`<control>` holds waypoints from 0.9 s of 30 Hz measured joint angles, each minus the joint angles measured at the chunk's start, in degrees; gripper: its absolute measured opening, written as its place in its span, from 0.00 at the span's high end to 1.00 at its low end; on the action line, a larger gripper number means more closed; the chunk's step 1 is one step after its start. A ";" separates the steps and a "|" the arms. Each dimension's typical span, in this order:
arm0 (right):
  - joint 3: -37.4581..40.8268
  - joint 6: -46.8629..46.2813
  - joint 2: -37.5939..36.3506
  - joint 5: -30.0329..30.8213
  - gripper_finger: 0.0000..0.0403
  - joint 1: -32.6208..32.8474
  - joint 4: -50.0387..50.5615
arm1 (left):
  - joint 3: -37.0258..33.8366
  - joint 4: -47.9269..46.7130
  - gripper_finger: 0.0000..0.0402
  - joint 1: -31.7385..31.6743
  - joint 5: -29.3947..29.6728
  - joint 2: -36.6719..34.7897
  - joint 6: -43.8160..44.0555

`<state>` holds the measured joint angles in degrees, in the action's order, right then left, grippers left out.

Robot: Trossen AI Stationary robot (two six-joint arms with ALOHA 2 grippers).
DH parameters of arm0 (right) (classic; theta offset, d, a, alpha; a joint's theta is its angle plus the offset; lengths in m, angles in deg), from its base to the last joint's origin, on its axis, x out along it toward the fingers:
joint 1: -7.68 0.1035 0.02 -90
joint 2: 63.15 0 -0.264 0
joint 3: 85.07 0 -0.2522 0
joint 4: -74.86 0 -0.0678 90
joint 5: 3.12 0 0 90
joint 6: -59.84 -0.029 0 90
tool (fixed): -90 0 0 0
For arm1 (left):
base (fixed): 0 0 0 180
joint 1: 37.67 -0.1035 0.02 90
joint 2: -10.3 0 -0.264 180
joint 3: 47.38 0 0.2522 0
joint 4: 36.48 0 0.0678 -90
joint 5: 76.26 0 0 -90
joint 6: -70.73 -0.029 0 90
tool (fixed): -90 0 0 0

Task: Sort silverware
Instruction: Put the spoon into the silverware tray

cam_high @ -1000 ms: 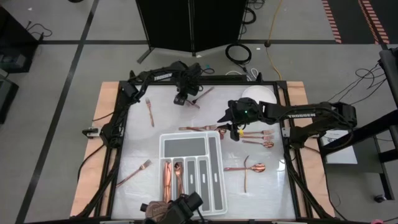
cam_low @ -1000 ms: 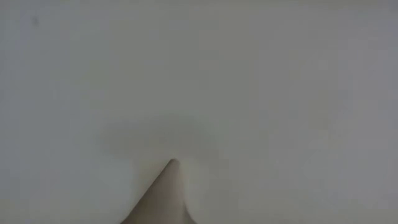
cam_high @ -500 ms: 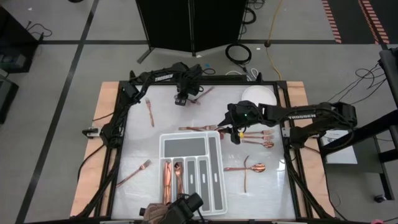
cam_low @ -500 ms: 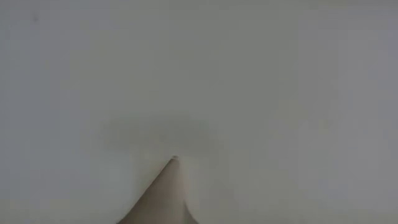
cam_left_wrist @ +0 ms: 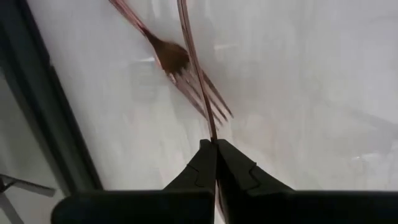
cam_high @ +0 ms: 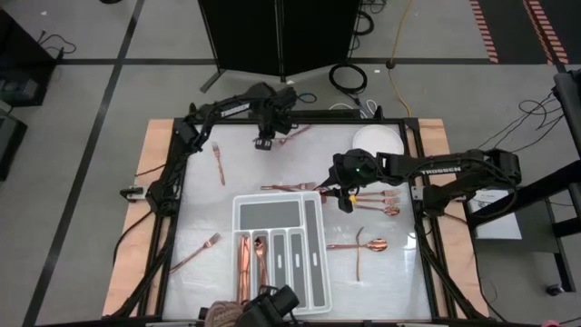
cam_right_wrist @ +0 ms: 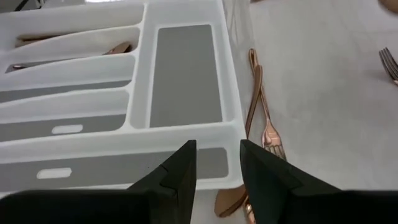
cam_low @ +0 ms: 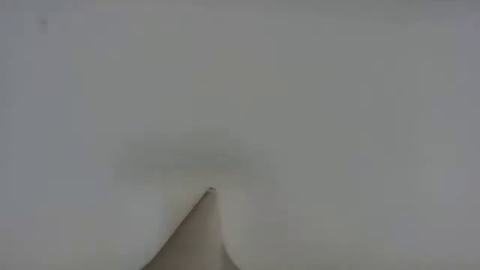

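My left gripper (cam_high: 266, 140) stands near the table's far edge, shut on one slim copper piece of silverware (cam_left_wrist: 191, 56), which I see edge-on. Under it a copper fork (cam_left_wrist: 177, 61) lies flat on the white table. My right gripper (cam_high: 343, 194) hovers open over the far right corner of the white divided tray (cam_high: 280, 238), and its fingers (cam_right_wrist: 180, 168) have nothing between them. A fork and a spoon lie beside the tray there. A few copper pieces (cam_high: 247, 259) lie in the tray's left slots. My left gripper pinches the slim piece partway along between its two fingertips. The fingers point down from above, and the piece runs away from them over the fork on the table. Its far end leaves the wrist view, so I cannot tell whether it is lifted clear.
Loose silverware lies around the tray: a fork (cam_high: 219, 162) at far left, a fork (cam_high: 204, 247) at near left, forks (cam_high: 379, 202) at right, a spoon (cam_high: 370, 244) and another piece (cam_high: 360, 259). A round white plate (cam_high: 379, 139) sits at far right. The low view shows only a pale blur.
My left gripper has risen and drawn slightly toward the table's far edge, bringing the held part of the slim copper piece with it. The fork beneath has stayed on the table.
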<state>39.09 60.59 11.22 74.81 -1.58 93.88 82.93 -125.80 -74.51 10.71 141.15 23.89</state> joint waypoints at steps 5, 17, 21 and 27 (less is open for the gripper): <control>0.00 1.10 0.00 0.20 0.72 0.00 0.16 | 3.05 -5.89 1.00 0.77 -1.55 -2.04 3.16; 0.00 4.73 0.00 0.31 0.72 0.00 2.52 | 3.04 -14.52 1.00 18.61 -13.44 -6.56 8.92; 0.00 4.90 0.02 0.28 0.72 0.00 4.61 | 2.52 -14.45 1.00 26.80 -13.46 -6.36 10.49; 0.05 4.96 0.02 0.19 0.72 0.00 11.52 | 2.18 -14.57 1.00 37.10 -13.42 -6.41 14.25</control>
<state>39.13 65.56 11.24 74.99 -1.58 105.40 85.12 -140.37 -37.41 -2.71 134.74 38.13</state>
